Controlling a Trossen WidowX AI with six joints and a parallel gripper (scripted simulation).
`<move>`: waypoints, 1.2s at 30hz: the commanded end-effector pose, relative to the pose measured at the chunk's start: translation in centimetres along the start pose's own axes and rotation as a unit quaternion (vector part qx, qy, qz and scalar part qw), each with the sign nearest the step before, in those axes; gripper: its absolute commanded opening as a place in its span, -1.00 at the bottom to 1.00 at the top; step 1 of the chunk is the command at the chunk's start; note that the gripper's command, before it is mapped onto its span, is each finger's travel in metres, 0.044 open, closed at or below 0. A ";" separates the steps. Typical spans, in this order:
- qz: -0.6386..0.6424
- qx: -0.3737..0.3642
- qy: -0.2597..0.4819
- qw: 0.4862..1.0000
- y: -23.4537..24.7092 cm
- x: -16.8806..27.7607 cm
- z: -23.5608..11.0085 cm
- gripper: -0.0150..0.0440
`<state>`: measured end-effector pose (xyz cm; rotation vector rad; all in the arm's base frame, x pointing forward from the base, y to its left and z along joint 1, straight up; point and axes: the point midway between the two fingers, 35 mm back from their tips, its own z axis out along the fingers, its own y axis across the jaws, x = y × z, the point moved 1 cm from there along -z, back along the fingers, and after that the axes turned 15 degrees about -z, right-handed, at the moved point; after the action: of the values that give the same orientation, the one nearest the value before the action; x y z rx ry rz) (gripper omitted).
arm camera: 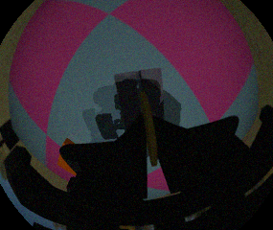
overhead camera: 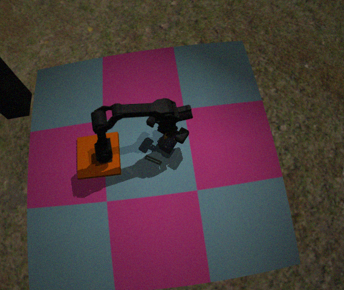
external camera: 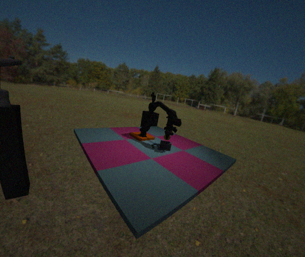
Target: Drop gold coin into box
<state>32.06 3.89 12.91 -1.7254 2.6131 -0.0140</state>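
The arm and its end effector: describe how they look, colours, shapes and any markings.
The arm is dark grey to black throughout, built of blocky, rounded links joined by chunky elbows, and rises from an orange square base plate. The end effector has two broad, flat black fingers with angular tips. No cables, labels or markings can be made out in this dim light.

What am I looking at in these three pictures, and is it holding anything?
One black robot arm stands on an orange plate on a pink-and-grey checkered mat. One picture looks down from above, one looks from the side across a field, and the round one comes from a camera at the wrist. The gripper is shut on the gold coin, seen edge-on, near the grey slotted box. The coin's empty holder lies nearby.
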 end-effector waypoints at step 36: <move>-0.001 0.000 0.000 1.000 -0.1 0.0 1.5 -0.49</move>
<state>32.19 3.86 11.61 -1.7225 2.6144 -0.0146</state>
